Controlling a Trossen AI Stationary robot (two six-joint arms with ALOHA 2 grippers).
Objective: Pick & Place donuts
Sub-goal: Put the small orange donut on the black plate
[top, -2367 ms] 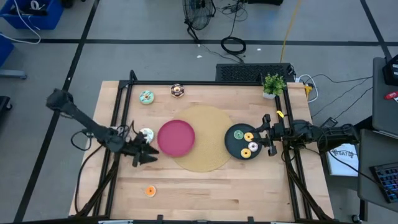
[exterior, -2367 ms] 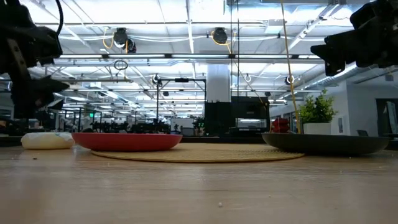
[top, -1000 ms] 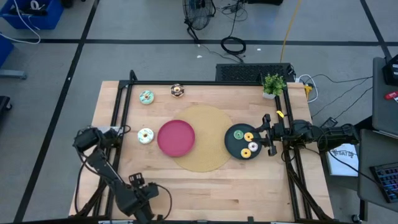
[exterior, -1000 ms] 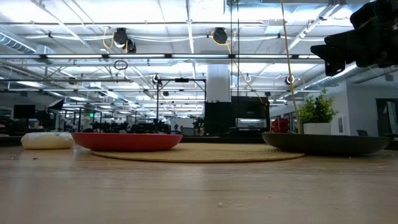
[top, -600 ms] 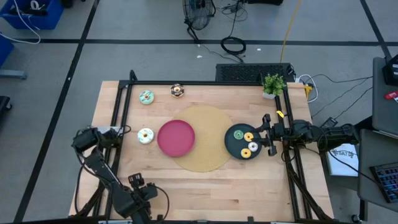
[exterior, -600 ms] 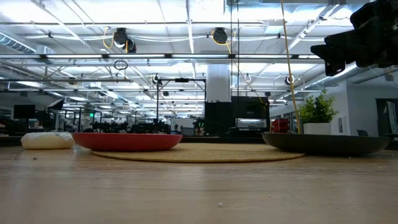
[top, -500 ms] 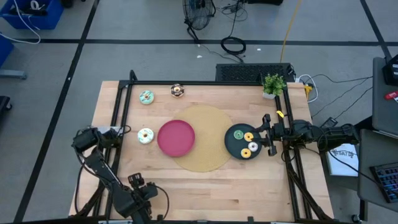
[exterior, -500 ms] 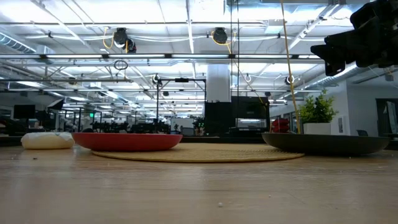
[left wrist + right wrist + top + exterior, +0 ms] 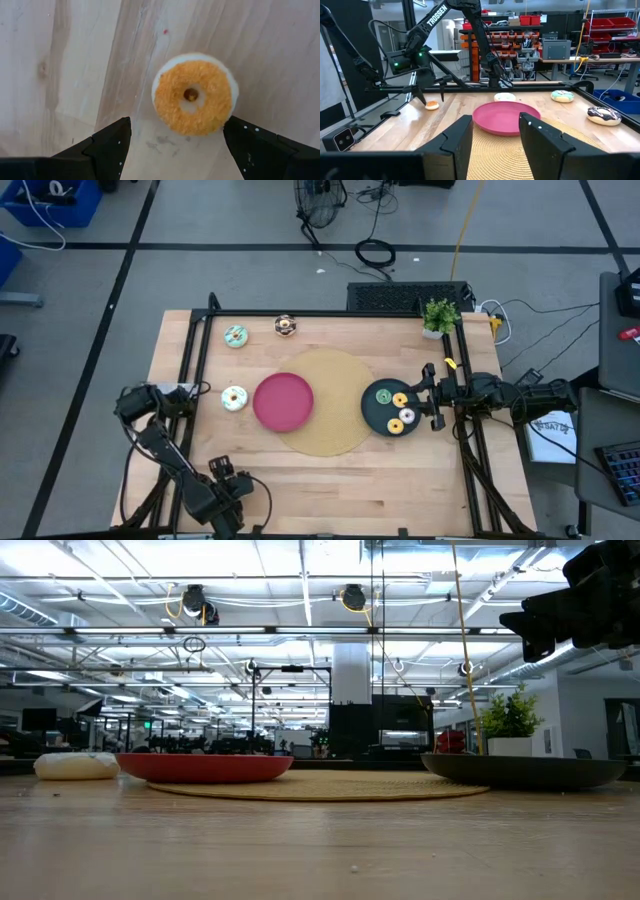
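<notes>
Pink plate (image 9: 506, 118) — woven mat (image 9: 520, 147) beneath

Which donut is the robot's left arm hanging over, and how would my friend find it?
Start at the round pink plate in the middle of the wooden table, then go toward the table's near left corner. There the left gripper hangs open over the orange donut, which lies flat on bare wood. It lies alone there, away from the plates, and its sugary orange top has a pale rim.

An orange-iced donut (image 9: 195, 94) lies flat on bare wood; four donuts (image 9: 396, 408) sit on the black plate (image 9: 372, 413).
</notes>
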